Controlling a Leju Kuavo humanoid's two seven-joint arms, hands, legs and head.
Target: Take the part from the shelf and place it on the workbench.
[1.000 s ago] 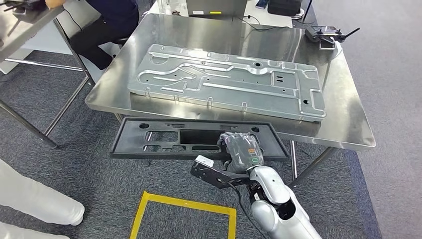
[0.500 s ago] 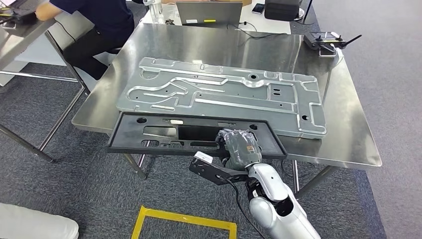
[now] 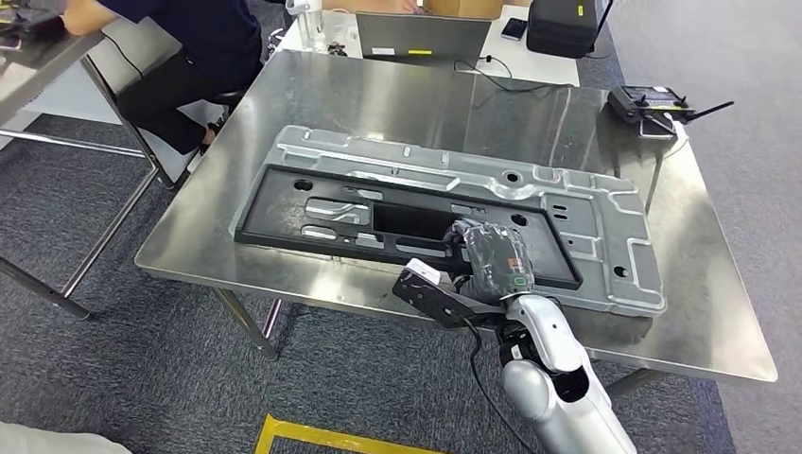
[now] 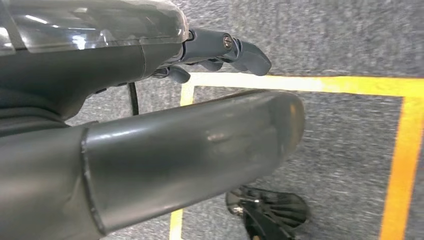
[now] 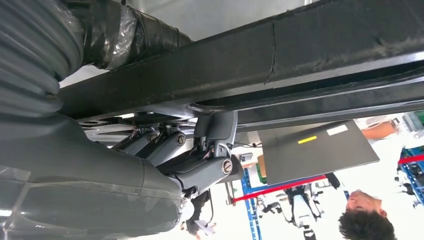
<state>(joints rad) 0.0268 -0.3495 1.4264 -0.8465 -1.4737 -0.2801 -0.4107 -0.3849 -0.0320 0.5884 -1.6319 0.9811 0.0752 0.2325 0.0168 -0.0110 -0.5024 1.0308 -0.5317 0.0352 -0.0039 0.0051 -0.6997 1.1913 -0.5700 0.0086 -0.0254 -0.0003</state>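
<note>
Currently logged from my remote station, 1 moment, 3 views.

Item 1: black part [image 3: 331,213], a long flat frame with cut-out openings. It lies over the silver metal panel [image 3: 605,227], its long side running along the workbench's near edge and its left end reaching toward the near-left corner. From the head view I cannot tell whether it rests fully on the panel or is partly held up.

Item 2: right hand [image 3: 490,263]. It grips the part at the near long edge, right of the middle. In the right wrist view its fingers [image 5: 200,165] curl under the black bar of the part [image 5: 280,55], the thumb on the other face, so the hand is clamped on the part.

Item 3: left hand [image 4: 150,150]. It hangs over grey carpet marked with yellow tape [image 4: 405,165]. The fingers [image 4: 235,47] are extended with nothing between them and the thumb; I read it as holding nothing.

Item 4: workbench [image 3: 284,274], polished steel top.

Item 5: remote controller [image 3: 653,102] with antenna, at the far-right corner of the workbench.

Item 6: laptop [image 3: 421,38] on a table just beyond the far edge, cable [image 3: 492,74] trailing onto the steel.

Item 7: seated person [image 3: 203,38] in dark clothing beyond the far-left corner.
</note>
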